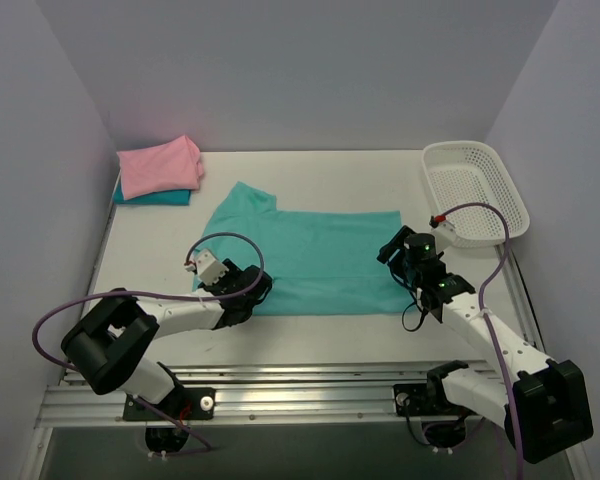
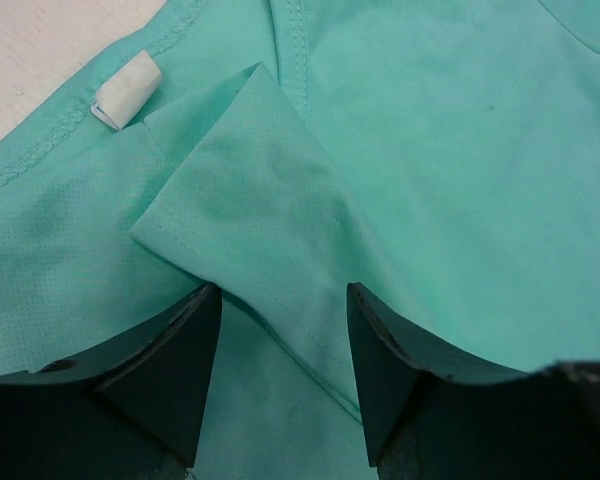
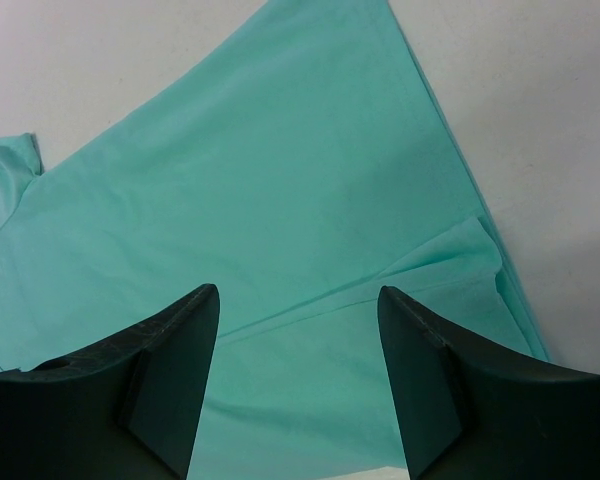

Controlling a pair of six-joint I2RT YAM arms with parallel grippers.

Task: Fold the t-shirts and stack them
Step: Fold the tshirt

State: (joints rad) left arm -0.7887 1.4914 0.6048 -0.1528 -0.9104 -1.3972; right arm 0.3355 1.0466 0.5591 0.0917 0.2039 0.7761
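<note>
Lying flat mid-frame, the teal-green soft cloth t-shirt [image 1: 325, 260] runs lengthwise left to right.
Left gripper [image 2: 282, 295] straddles the sleeve fold [image 2: 250, 190], lower left, jaws parted, nothing pinched; right gripper [image 3: 298, 295] hovers parted over the lower-right hem corner [image 3: 460, 270].

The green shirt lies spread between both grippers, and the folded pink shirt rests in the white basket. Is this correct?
Not quite: the pink shirt rests on the dark teal shirt, not in the basket; the top view shows it.
</note>
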